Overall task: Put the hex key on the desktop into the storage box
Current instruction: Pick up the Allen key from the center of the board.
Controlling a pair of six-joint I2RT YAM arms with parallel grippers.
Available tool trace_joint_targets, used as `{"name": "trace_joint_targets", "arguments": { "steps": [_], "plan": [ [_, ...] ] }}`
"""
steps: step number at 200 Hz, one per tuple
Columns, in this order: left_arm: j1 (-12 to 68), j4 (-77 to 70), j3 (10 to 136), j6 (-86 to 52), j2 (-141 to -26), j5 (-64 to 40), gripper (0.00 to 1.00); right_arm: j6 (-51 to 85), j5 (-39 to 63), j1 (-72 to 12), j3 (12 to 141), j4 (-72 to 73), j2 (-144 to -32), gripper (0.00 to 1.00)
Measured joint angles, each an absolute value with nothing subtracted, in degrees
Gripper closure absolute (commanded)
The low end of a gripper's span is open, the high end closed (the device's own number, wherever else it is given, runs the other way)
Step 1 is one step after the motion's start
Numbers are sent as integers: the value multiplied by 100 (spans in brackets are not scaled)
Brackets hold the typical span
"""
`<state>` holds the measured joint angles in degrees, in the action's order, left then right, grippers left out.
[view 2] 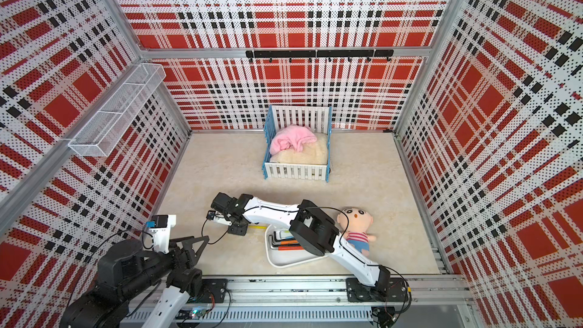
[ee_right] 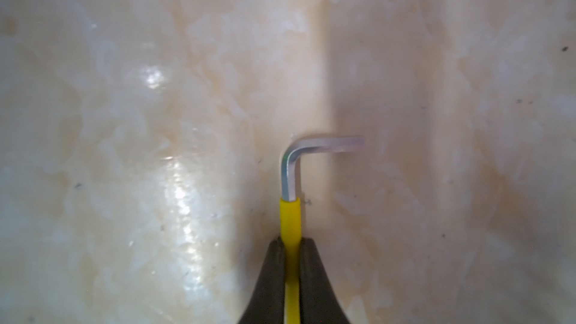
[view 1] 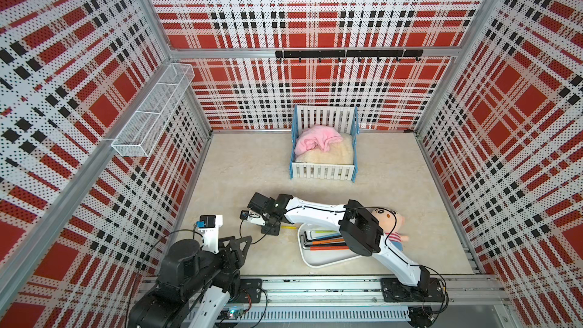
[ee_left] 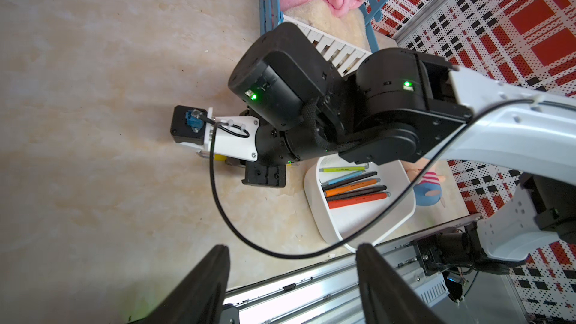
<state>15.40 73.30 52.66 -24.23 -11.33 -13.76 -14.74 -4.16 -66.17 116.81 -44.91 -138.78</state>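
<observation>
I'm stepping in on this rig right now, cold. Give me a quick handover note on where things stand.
Left gripper: open, empty, back near its base.
Right gripper: shut on the yellow-sleeved steel hex key, gripping its sleeve.
The key is low at the beige marble-patterned desktop, just outside the shallow white plastic storage box; whether it has lifted, I cannot tell.
Done: several coloured-sleeve hex keys lie in the box; this one is grasped.
To do: lift, carry over the box, release.

Glossy, smooth desktop [ee_right: 124, 120]; brushed-metal hex key [ee_right: 290, 219], partly yellow plastic-coated.
</observation>
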Motion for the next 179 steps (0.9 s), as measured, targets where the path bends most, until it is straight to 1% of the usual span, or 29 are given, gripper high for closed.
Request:
{"name": "trace_joint_targets", "arguments": {
  "steps": [65,117,146,179],
  "plan": [
    [1540,7240,5199,-2440,-1138,-1374,30,-1605,-1234,-6331,11922,-4412,-13891,100],
    [1538,7144,5146,-2440,-1175,-1376,30,-1645,-1424,-6145,11887,-4427,-13795,100],
    [1533,7107,5146,-2438,-1240,-1376,30,-1638,-1415,-6016,11649,-4451,-13402,100],
    [1527,7024,5140,-2438,-1249,-1376,30,-1542,-1361,-5767,11052,-4451,-12619,100]
  ]
}}
